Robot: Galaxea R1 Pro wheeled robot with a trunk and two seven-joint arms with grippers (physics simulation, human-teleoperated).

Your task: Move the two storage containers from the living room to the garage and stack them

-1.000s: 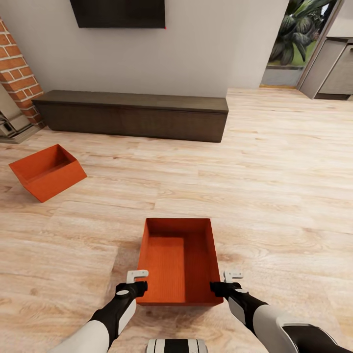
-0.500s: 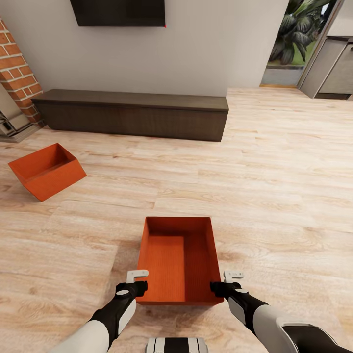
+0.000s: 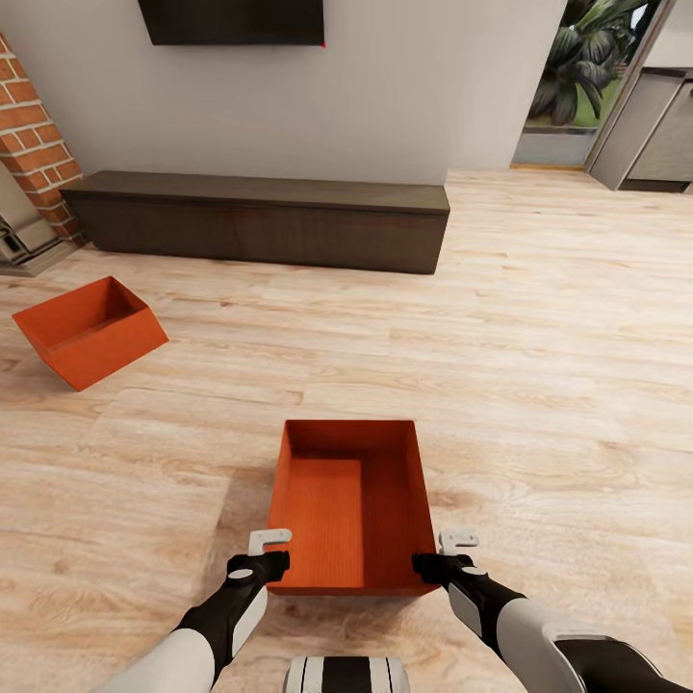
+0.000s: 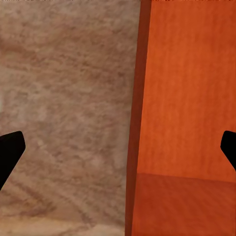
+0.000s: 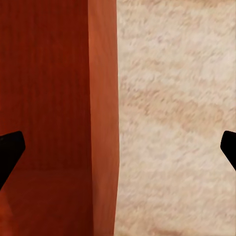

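Both storage containers slid slightly up the head view as the camera shifted. Left gripper [image 3: 270,547] and right gripper [image 3: 445,549], spread wide, straddled the near container's [image 3: 350,505] side walls; the second container [image 3: 87,330] lay tilted near the fireplace [image 3: 34,154].

I see two orange-red bins with plain walls, the near container [image 3: 348,505] darker rust in its shaded right half and the far container [image 3: 85,329] brighter on its outer face, both sitting on pale blond plank flooring [image 3: 539,366] with brown grain streaks. Behind them I make out a dark brown low cabinet [image 3: 255,219], a white wall [image 3: 423,87], a black TV [image 3: 231,21] and red brick with pale mortar [image 3: 34,144]. My arms are white with black grippers, left [image 3: 262,558] and right [image 3: 445,558].
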